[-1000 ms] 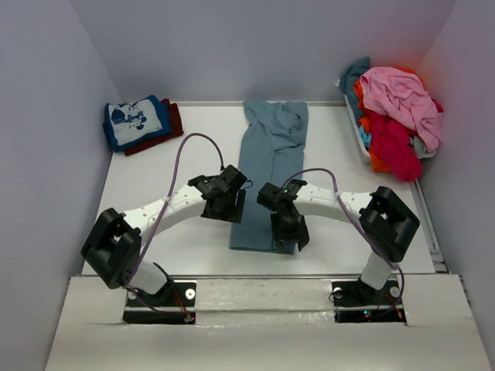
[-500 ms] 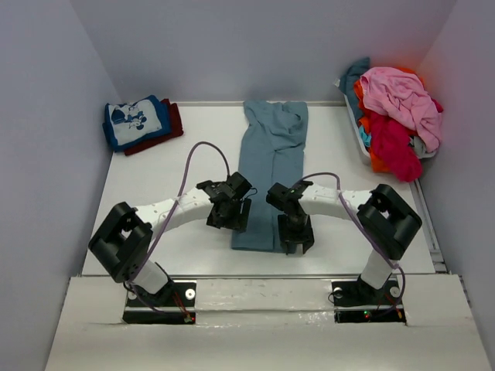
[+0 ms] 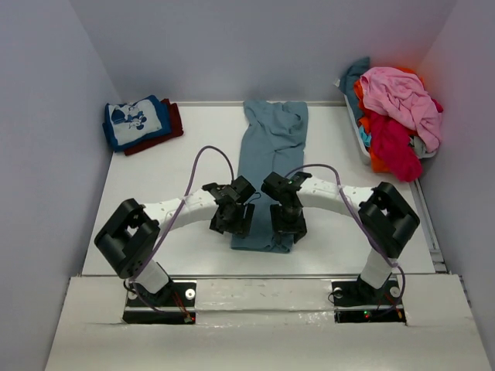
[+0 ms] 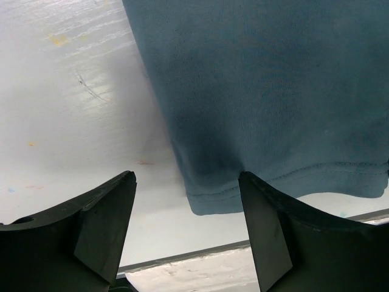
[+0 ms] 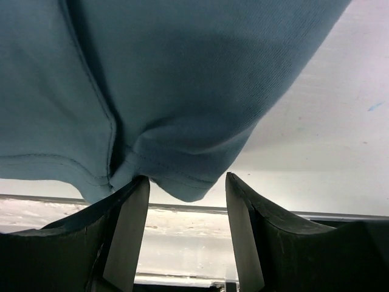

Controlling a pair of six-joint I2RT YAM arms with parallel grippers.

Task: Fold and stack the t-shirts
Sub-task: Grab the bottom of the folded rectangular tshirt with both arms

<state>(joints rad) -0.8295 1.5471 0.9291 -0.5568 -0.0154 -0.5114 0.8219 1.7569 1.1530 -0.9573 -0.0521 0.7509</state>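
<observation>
Slate-blue soft cloth t-shirt [image 3: 271,154] lies folded into a long narrow strip down the middle of the white table [image 3: 155,178], with its hem toward the arms. You have the left gripper [image 4: 185,177] spread wide and the right gripper [image 5: 186,179] part open, each astride a hem corner, holding nothing. This looks like the start of the end-to-end fold. Next, pinch both corners evenly, then carry them toward the collar.

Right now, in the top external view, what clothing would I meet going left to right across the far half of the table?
Folded stack, blue cartoon-print tee on a dark red one → slate-blue tee laid out lengthwise → heap of unfolded tees, pink on top.
</observation>
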